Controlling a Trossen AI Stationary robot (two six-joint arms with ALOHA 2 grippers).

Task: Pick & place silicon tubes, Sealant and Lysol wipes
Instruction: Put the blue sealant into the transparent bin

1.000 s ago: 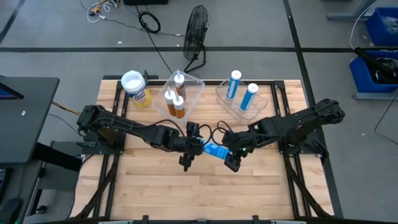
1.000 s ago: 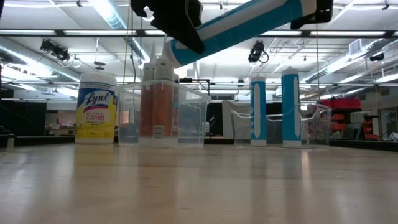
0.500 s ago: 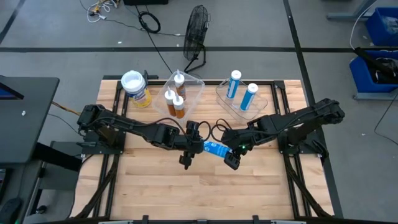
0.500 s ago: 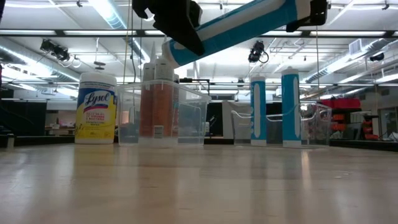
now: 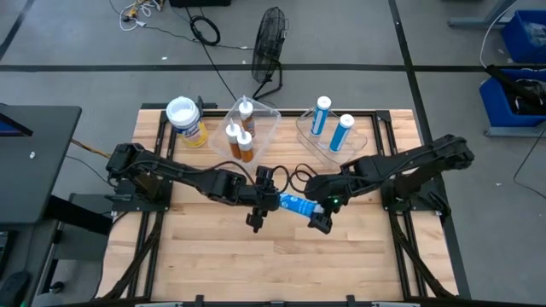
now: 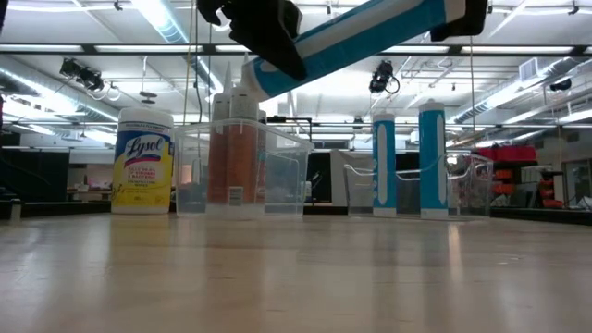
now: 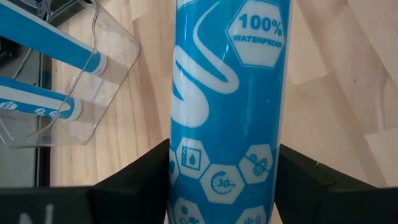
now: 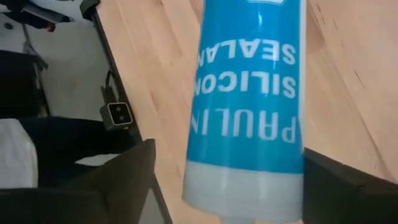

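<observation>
A blue-and-white sealant tube [image 5: 295, 205] hangs above the table's middle between my two grippers. My left gripper [image 5: 271, 203] is shut on its left end. My right gripper [image 5: 318, 217] is open, with one finger on each side of the tube's right end [image 8: 242, 124] and a gap showing beside one finger [image 8: 124, 180]. The yellow Lysol wipes canister [image 5: 186, 119] stands upright on its base at the far left. Orange-brown silicon tubes [image 5: 241, 138] stand in a clear bin. Two more blue tubes [image 5: 333, 128] stand in a clear tray. My left gripper pinches the tube's left end [image 7: 186, 168] between its two fingers, one on each side of the round body. The fingers [image 7: 140, 180] come from the table's left, slanting down, and straddle the tube. The tube [image 6: 351, 42] is lifted clear of the table and slants.
The clear bin [image 6: 277, 176] and the clear tray [image 6: 462, 185] stand along the far edge, with the Lysol wipes canister [image 6: 143, 159] to their left. A fan [image 5: 270, 43] stands on the floor beyond the table. Bare wood [image 5: 281, 264] lies toward the near edge.
My right gripper has opened wider about the tube's right end. The tube and my left gripper have stayed where they were, above the table's middle.
</observation>
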